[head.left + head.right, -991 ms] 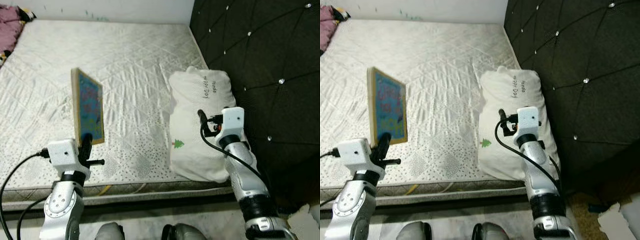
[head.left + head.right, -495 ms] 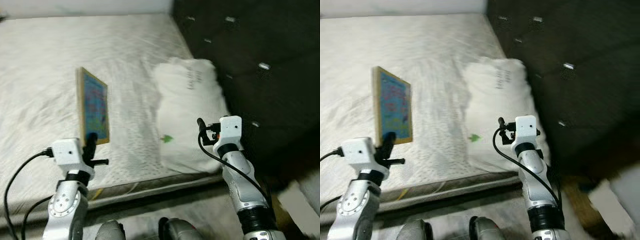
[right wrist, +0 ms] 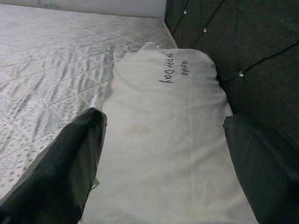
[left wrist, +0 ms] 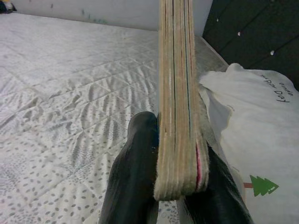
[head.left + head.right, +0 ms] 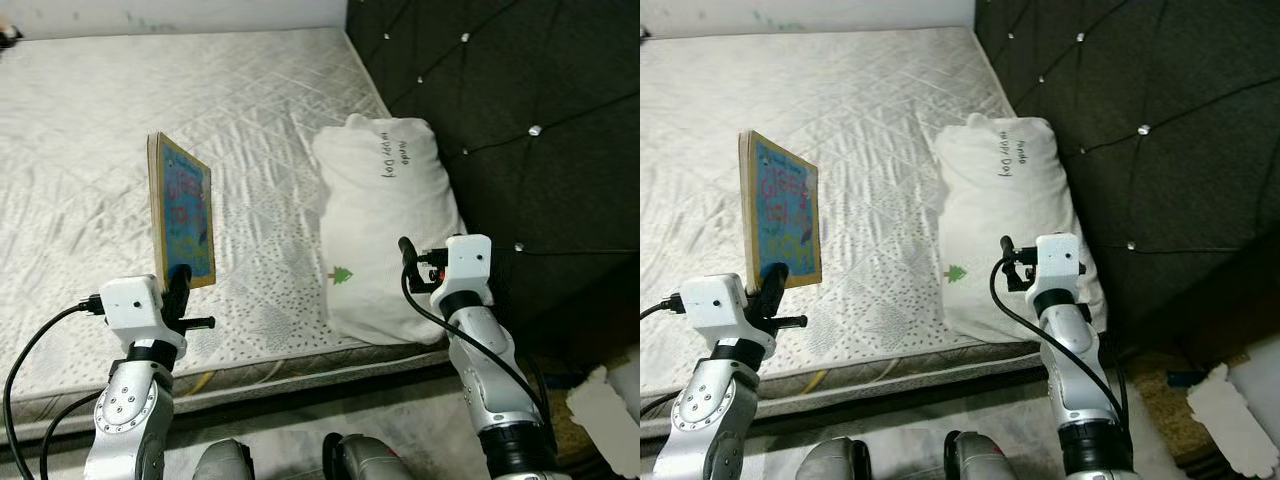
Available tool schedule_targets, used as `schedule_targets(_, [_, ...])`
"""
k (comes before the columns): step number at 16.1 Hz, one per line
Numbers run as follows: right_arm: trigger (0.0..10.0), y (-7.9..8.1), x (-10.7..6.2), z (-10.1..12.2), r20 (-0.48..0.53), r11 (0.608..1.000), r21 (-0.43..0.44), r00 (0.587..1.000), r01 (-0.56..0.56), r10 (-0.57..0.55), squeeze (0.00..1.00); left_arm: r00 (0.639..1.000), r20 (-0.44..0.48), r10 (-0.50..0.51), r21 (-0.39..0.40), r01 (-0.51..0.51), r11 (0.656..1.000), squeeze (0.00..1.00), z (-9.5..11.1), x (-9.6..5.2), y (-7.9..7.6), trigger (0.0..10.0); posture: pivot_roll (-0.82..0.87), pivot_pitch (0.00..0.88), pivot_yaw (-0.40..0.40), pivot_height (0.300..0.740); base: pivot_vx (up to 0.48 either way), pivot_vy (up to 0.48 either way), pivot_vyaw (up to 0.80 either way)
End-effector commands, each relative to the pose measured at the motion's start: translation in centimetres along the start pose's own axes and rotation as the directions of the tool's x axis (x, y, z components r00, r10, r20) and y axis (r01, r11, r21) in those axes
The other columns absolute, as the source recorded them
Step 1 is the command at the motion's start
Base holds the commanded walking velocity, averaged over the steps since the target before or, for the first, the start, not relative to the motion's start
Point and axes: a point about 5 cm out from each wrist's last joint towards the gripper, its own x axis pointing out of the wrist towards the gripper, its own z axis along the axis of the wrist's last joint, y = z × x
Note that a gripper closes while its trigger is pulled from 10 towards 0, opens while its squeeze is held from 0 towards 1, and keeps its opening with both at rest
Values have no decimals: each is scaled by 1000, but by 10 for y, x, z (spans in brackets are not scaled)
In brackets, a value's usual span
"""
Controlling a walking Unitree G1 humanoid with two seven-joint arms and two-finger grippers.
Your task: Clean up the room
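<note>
One bare mattress (image 5: 90, 130), dark tufted headboard (image 5: 520, 90)

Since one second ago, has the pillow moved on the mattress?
No. The pillow lies on the mattress against the dark headboard, at the same corner as before; only the camera has shifted.

book (image 5: 182, 222): you've got blue face, multicoloured print, tan page edges
pillow (image 5: 382, 240): white, green tree mark, black lettering
mattress (image 5: 90, 150): white quilted diamonds
headboard (image 5: 520, 110): black tufted
</note>
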Motion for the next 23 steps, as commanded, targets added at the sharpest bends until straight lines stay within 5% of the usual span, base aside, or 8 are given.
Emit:
schedule_targets(1, [10000, 1, -3, 1, -3, 1000, 0, 1000, -13, 13, 0, 999, 31, -19, 2, 19, 1000, 0, 8, 1, -4, 10000, 32, 152, -21, 740, 0, 0, 0])
schedule_targets(11, [10000, 4, -4, 1, -22, 999, -8, 998, -54, 54, 0, 1000, 18, 1, -14, 0, 1000, 0, 5, 1, -4, 10000, 30, 163, -31, 740, 0, 0, 0])
schedule_targets(23, [10000, 5, -3, 0, -29, 997, -17, 997, -71, 70, 0, 1000, 24, 6, -12, -6, 1000, 0, 7, 4, -5, 10000, 30, 163, -36, 606, 0, 0, 0])
